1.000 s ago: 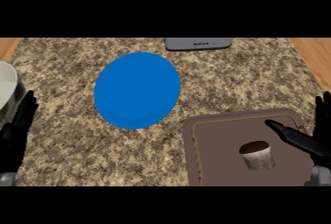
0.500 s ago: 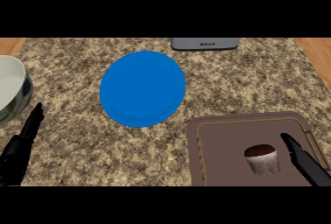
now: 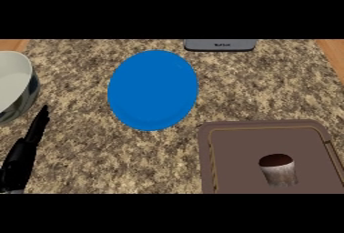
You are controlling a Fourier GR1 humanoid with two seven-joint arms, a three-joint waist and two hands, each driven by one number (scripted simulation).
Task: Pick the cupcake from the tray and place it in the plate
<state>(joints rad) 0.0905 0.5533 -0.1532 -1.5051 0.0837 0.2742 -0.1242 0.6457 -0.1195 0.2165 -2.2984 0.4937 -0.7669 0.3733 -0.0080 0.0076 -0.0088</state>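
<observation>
The cupcake, dark brown on top with a pale ridged wrapper, stands upright on the brown tray, in the tray's lower right part and clear of its raised rim. Nothing touches it. The tray sits at the lower right of the speckled granite tabletop, its near edge cut off by the bottom of the view. The blue plate lies flat near the middle of the tabletop, up and to the left of the tray; its lower right edge comes near the tray's upper left corner, with a narrow strip of granite between them. The plate carries nothing. The left hand shows at the lower left edge of the view, black, with its fingers straight and held together, pointing up and slightly to the right; it holds nothing and is well apart from both plate and tray. The right hand does not appear in the view. A pale bowl with a dark outer wall is partly visible at the left edge, just above the left hand's fingertips. A grey flat object lies at the top edge of the tabletop, above the plate and to its right; its nature cannot be determined.
</observation>
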